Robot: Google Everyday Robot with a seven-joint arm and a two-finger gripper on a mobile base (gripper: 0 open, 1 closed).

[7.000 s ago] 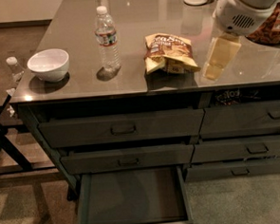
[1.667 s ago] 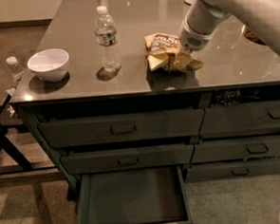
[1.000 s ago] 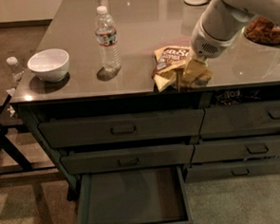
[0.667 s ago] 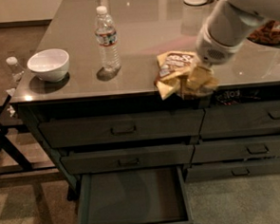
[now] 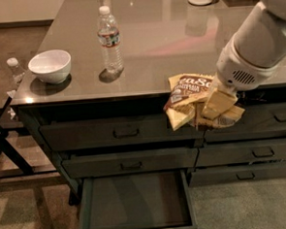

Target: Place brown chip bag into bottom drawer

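The gripper (image 5: 215, 107) clamps the bag (image 5: 188, 92) and holds it in mid-air just past the worktop's (image 5: 148, 43) front edge, free to descend toward the drawer (image 5: 136, 202), which is open below-left.

brown chip bag (image 5: 187, 90): dark brown panel, white lettering, pale yellow-tan edges
gripper (image 5: 213, 110), clamped on bag just past countertop (image 5: 153, 43) front edge: pale yellow fingers, white wrist
bottom drawer (image 5: 136, 204): dark grey-green, lighter rim
bowl (image 5: 50, 66): white
water bottle (image 5: 110, 40): clear, white cap
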